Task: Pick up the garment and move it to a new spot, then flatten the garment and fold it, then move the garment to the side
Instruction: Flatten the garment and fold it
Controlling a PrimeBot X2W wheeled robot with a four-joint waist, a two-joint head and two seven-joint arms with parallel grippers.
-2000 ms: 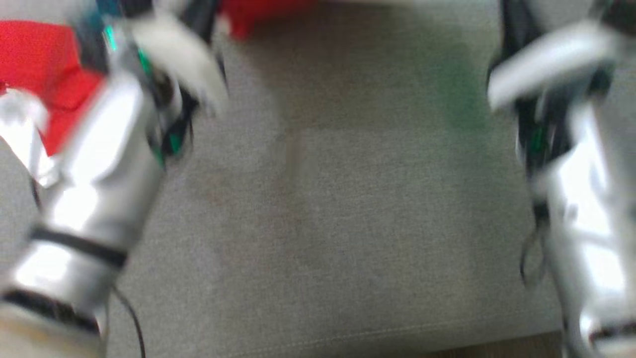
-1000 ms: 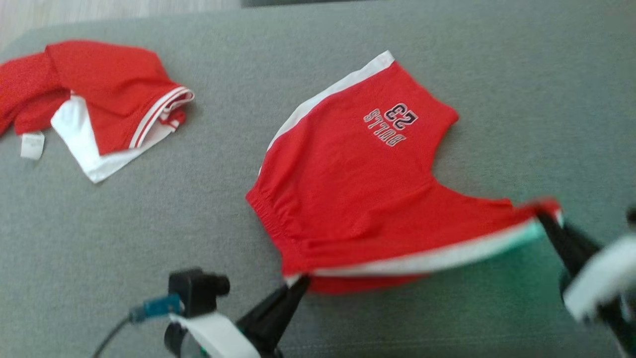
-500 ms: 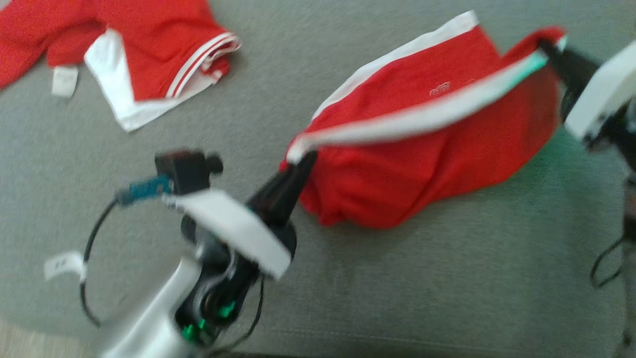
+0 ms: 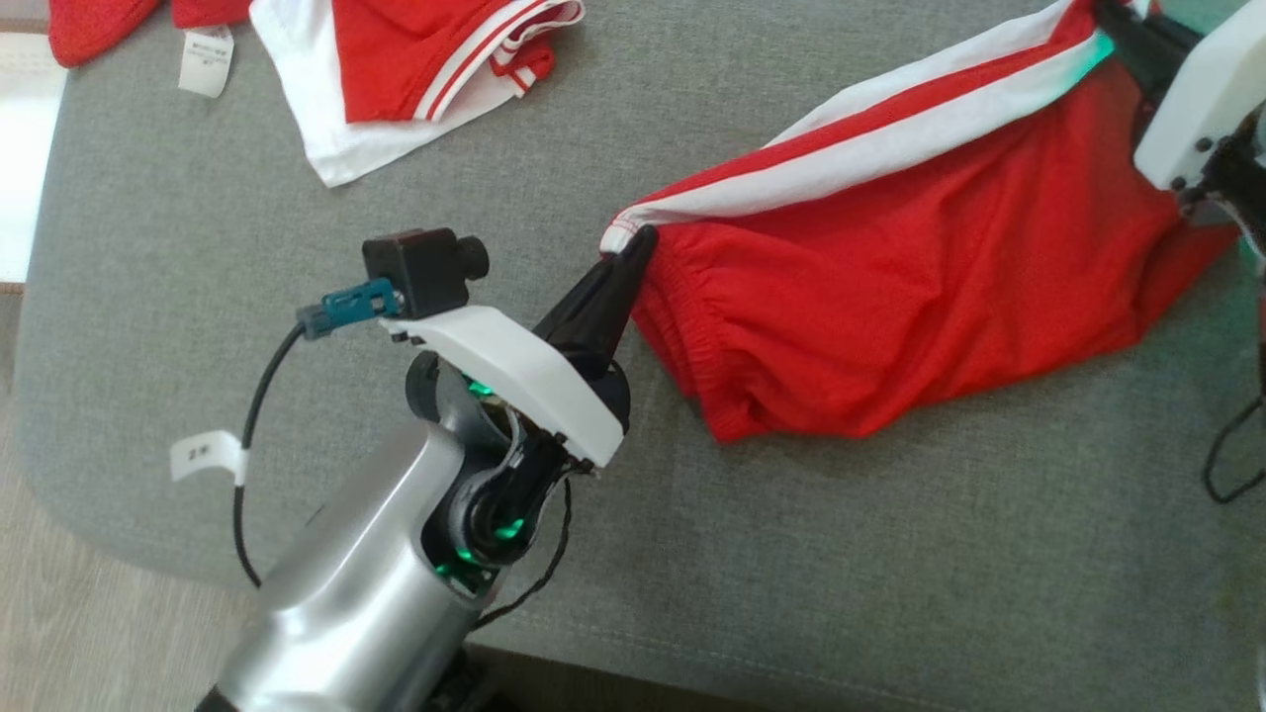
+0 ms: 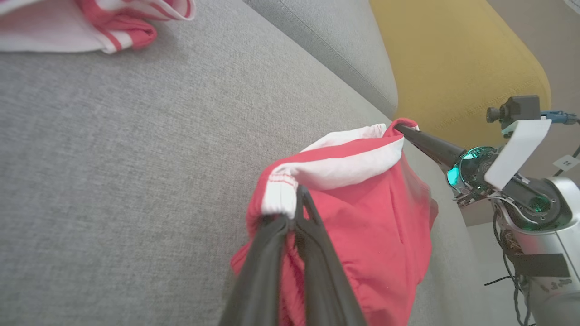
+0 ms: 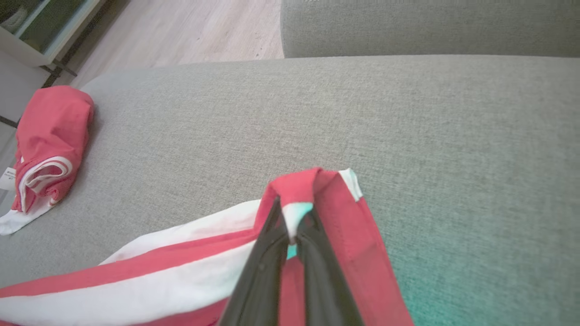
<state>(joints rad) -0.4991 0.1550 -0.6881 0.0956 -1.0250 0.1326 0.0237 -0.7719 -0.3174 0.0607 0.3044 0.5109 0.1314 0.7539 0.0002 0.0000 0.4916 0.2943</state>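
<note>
My left tool (image 4: 639,237) is clamped on the red shorts (image 4: 890,287) at one end of their white-striped side, and my right tool (image 4: 1113,20) is clamped on the other end. That taut side runs from mid-cushion toward the far right corner of the sofa cushion (image 4: 791,574). The rest sags onto the cushion between my tools, so I judge flattening must pull along this line.

Your right gripper (image 6: 290,228) has its two dark fingers pinched tight on a corner of the red fabric shorts with a white side stripe (image 6: 358,244), which trail off toward 8 o'clock over the grey woven sofa cushion (image 6: 408,136). A crumpled red and white garment (image 6: 50,131) lies at 9 o'clock, with pale wooden floor (image 6: 195,31) at 11.
</note>
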